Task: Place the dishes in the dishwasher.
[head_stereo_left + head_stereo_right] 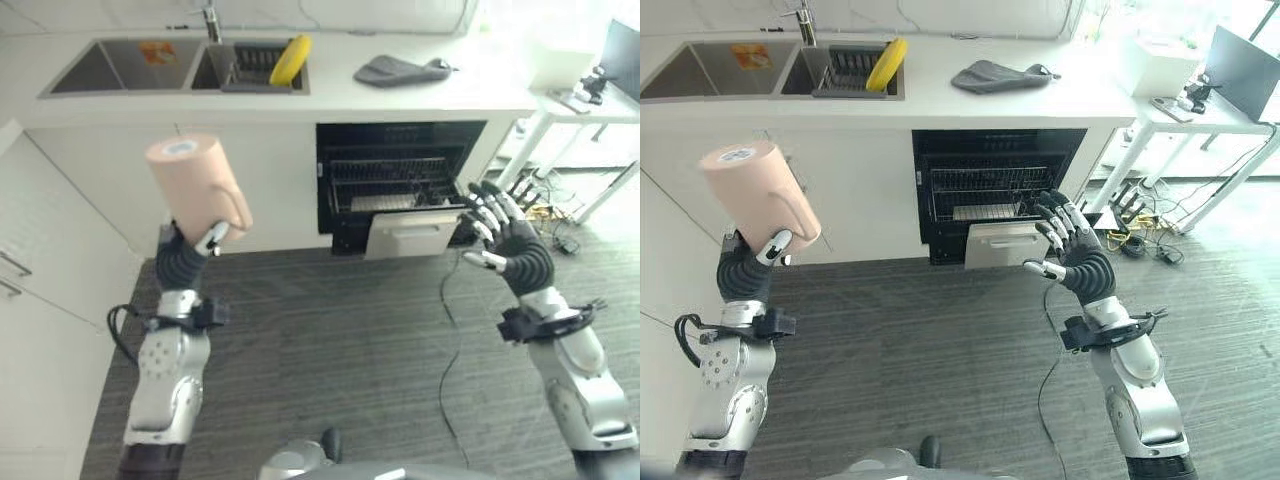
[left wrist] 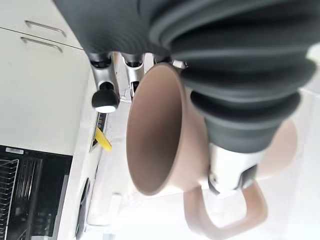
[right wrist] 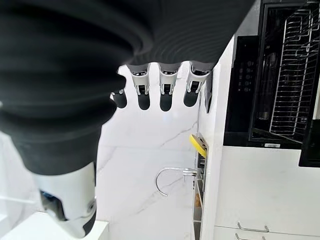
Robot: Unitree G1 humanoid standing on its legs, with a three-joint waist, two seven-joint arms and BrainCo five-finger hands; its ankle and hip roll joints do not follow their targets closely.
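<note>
where wrist view nears, mug (image 2: 160, 135) handle shows (pink).

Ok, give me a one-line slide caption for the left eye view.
Left hand holds a pink ceramic mug upside down while the open right hand hovers before the open black dishwasher.

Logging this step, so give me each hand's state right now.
Left hand: shut on the pink mug, held up bottom-side up.
Right hand: open, fingers spread, holding nothing, raised in front of the open dishwasher.
</note>
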